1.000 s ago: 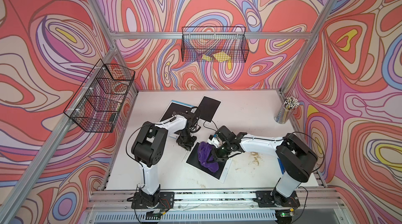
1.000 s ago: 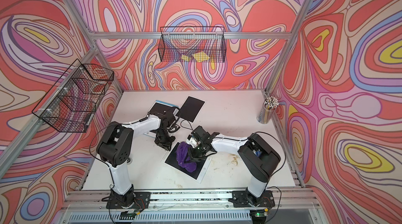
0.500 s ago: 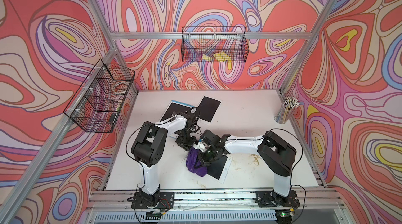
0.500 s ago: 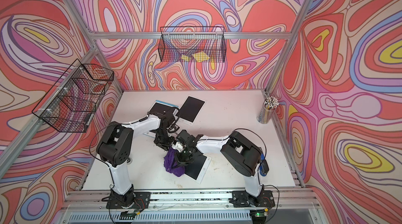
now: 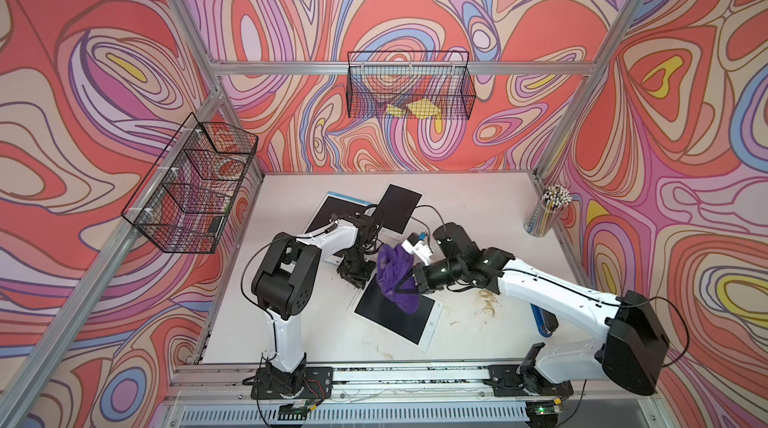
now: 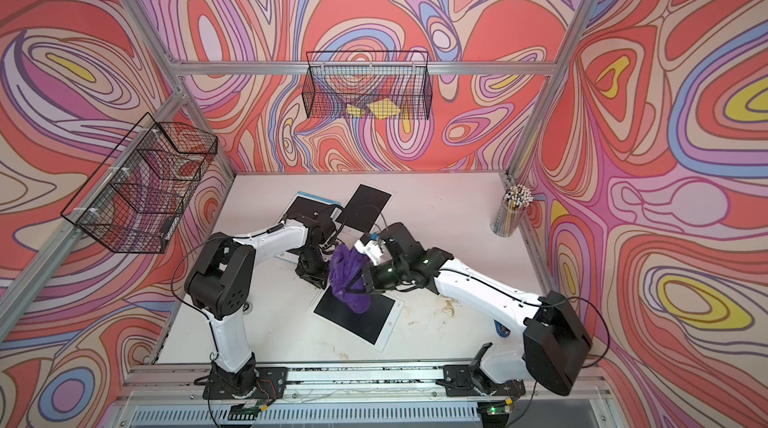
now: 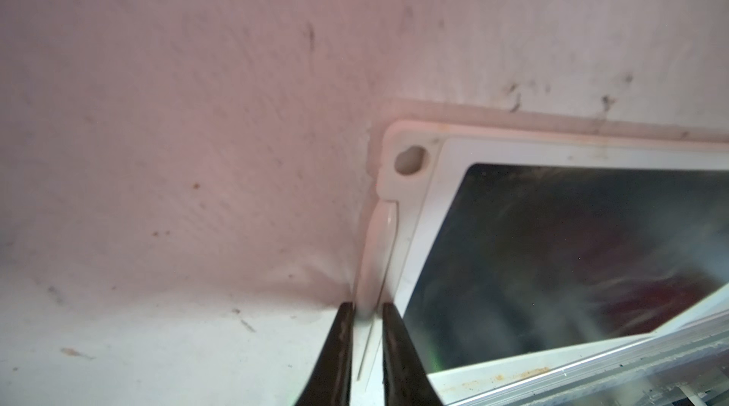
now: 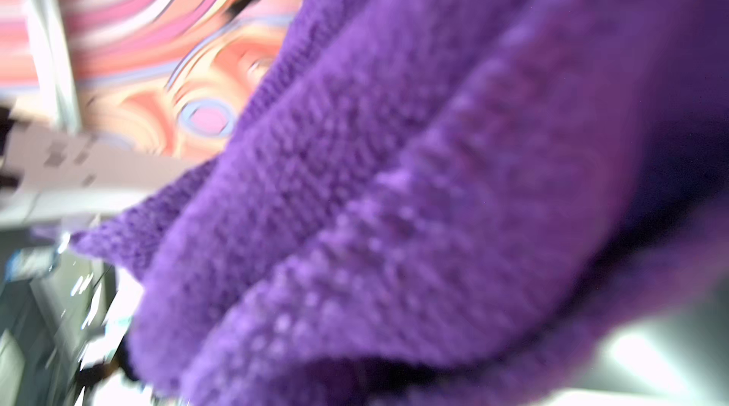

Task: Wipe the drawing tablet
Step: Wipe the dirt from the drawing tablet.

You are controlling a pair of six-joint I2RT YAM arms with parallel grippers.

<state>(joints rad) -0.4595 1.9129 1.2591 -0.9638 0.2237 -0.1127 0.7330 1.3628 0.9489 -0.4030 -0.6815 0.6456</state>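
Right gripper (image 5: 405, 284) is clenched on one bunched purple cloth (image 5: 390, 272), which hangs over the drawing tablet (image 5: 386, 316) just below it. Left gripper (image 7: 365, 329) pinches that tablet's white rim, near a corner hole. The screen is glossy black with pale streaks, and the table is speckled brown. Beyond the left gripper lie a second tablet (image 5: 332, 216) and a third tablet (image 5: 401, 207), making three in all.

In both top views we look down from high at the front, facing the back wall (image 5: 415, 10), far enough to share the whole table (image 5: 332, 338). Our left wrist camera sits close behind the left pincer (image 7: 367, 309), the tablet (image 7: 552, 266) corner just ahead of its tips. Our right wrist camera is nearly against the cloth (image 8: 434, 187), blurred.
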